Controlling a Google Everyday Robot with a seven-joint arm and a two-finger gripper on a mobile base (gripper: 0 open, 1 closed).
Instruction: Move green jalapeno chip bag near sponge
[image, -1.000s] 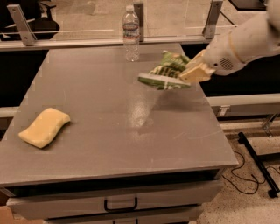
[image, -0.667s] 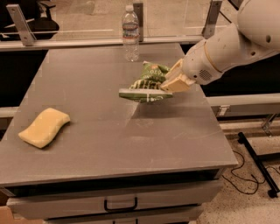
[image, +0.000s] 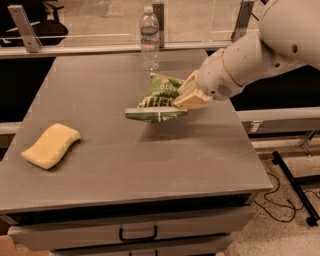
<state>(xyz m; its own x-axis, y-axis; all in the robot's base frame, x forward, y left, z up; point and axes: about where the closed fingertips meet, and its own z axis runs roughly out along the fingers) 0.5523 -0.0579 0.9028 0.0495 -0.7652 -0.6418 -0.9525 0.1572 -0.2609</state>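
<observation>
Gripper: your gripper (image: 186, 98) is pinching one end of the green jalapeno chip bag (image: 159, 102) above the table (image: 200, 150).
Bag: it is sticking out sideways from the gripper, off the surface.
Sponge: the sponge (image: 50, 145) is lying beyond the bag's free end, well apart.

The green jalapeno chip bag (image: 159, 100) carried left and down
The gripper (image: 186, 98), clamped on it, has swung from the upper right of the frame to just right of centre, bringing the bag lower and closer to the sponge (image: 51, 145) at left.
</observation>
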